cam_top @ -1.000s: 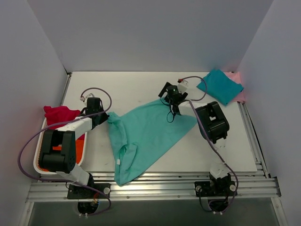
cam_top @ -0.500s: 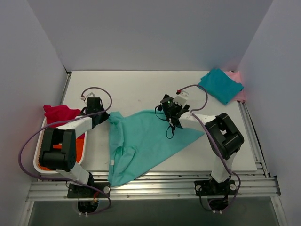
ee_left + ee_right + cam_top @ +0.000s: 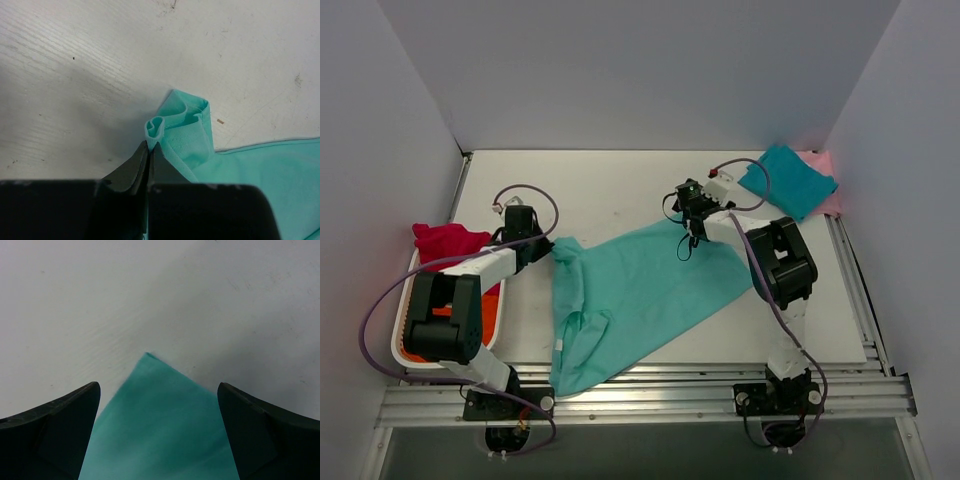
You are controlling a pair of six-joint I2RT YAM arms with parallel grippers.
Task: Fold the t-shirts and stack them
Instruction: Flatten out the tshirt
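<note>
Firstly, basket [image 3: 398, 345]: white mesh, standing along the left edge of the tabletop [image 3: 610, 190], towards the near left corner.
Magenta-red shirt [image 3: 445, 240]: bunched over the basket's far end.
Orange shirt [image 3: 488, 308]: inside the basket, mostly hidden behind the left arm.
Left claw [image 3: 545, 245]: low over the table just right of the basket; the wrist view shows it [image 3: 149, 150] pinched tight on a rolled fold of cloth.
Mint-green shirt [image 3: 640, 290]: spread flat across the middle of the table, slanting from the near edge up towards the right claw. Its left corner is bunched in the left claw, and a small loop of hem [image 3: 155, 125] pokes out past the tips. The rest of the cloth [image 3: 260, 170] lies to that claw's right.
Right claw [image 3: 691, 218]: right of centre, over the shirt's far right corner. Its fingers are spread wide [image 3: 157, 385], and the pointed shirt corner [image 3: 160, 440] lies between them. Whether the tips touch the cloth cannot be told.
Teal shirt [image 3: 788, 182]: folded square in the far right corner, well apart from both claws.
Pink shirt [image 3: 831, 203]: under the teal one, only its right edge showing.
</note>
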